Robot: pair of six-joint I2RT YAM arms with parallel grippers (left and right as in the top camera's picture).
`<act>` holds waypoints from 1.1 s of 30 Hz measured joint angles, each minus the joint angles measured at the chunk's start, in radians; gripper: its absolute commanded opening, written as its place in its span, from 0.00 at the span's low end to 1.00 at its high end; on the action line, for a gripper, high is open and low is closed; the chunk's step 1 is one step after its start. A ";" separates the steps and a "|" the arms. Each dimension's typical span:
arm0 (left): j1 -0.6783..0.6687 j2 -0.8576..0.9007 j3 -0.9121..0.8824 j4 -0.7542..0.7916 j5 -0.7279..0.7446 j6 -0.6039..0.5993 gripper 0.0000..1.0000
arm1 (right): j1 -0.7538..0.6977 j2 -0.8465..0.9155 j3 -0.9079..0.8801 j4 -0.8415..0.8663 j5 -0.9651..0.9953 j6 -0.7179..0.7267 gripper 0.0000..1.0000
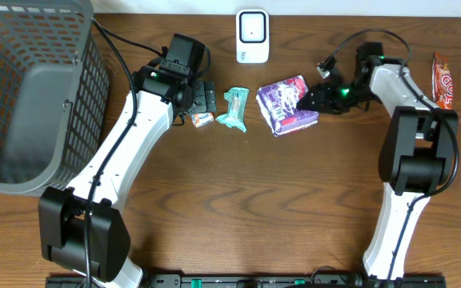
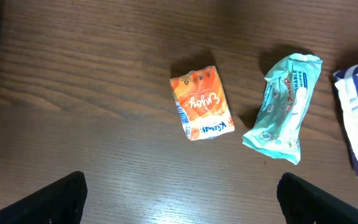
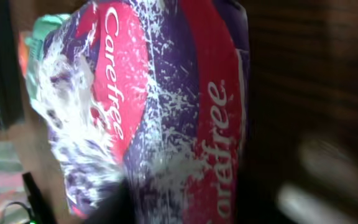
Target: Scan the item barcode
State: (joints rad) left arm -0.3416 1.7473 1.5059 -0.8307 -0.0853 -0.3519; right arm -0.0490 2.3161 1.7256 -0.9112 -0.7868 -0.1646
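Purple pack (image 1: 286, 106) on the table (image 1: 238, 200), right gripper (image 1: 310, 98) at its edge, grip not discernible; left gripper (image 2: 180, 193) spread wide. Risk: the soft, slick wrapper slips or crumples, hiding the barcode.

The overhead view looks straight down on the whole table (image 1: 254, 200). The left wrist view looks down from nearer on the orange packet (image 2: 201, 102) and teal packet (image 2: 283, 109), also seen overhead. The right wrist view is very close to the purple pack (image 3: 166, 112).
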 measured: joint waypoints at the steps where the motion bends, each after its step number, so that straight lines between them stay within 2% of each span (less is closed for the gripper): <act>1: 0.000 0.000 0.000 0.000 0.000 0.000 0.98 | 0.001 0.000 0.002 0.000 -0.008 0.012 0.01; 6: 0.000 0.000 0.000 0.000 0.000 0.000 0.98 | -0.005 0.000 0.100 -0.086 0.023 0.071 0.01; 9: 0.000 0.000 0.000 0.000 0.000 0.000 0.98 | -0.002 0.000 0.238 -0.194 0.150 0.094 0.01; 12: 0.000 0.000 0.000 0.000 0.000 0.000 0.98 | 0.018 -0.016 0.370 -0.281 0.412 0.130 0.01; 15: 0.000 0.000 0.000 0.000 0.000 0.000 0.98 | 0.082 -0.058 0.430 -0.338 0.789 0.180 0.01; 19: 0.000 0.000 0.000 0.000 0.000 0.000 0.98 | 0.208 -0.089 0.430 -0.352 1.228 0.228 0.01; 21: 0.000 0.000 0.000 0.000 0.000 0.000 0.98 | 0.271 -0.090 0.386 -0.322 1.384 0.264 0.01; 26: 0.000 0.000 0.000 0.000 0.000 0.000 0.98 | 0.348 -0.089 0.233 -0.211 1.498 0.300 0.02; 31: 0.000 0.000 0.000 0.000 0.000 0.000 0.98 | 0.425 -0.089 0.129 -0.146 1.494 0.322 0.18; 32: 0.000 0.000 0.000 0.000 0.000 0.000 0.98 | 0.441 -0.089 0.129 -0.138 1.482 0.324 0.27; 33: 0.000 0.000 0.000 0.000 0.000 0.000 0.98 | 0.457 -0.089 0.129 -0.131 1.467 0.327 0.40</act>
State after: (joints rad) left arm -0.3416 1.7473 1.5059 -0.8307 -0.0853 -0.3519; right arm 0.4080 2.2272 1.8542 -1.0420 0.6800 0.1623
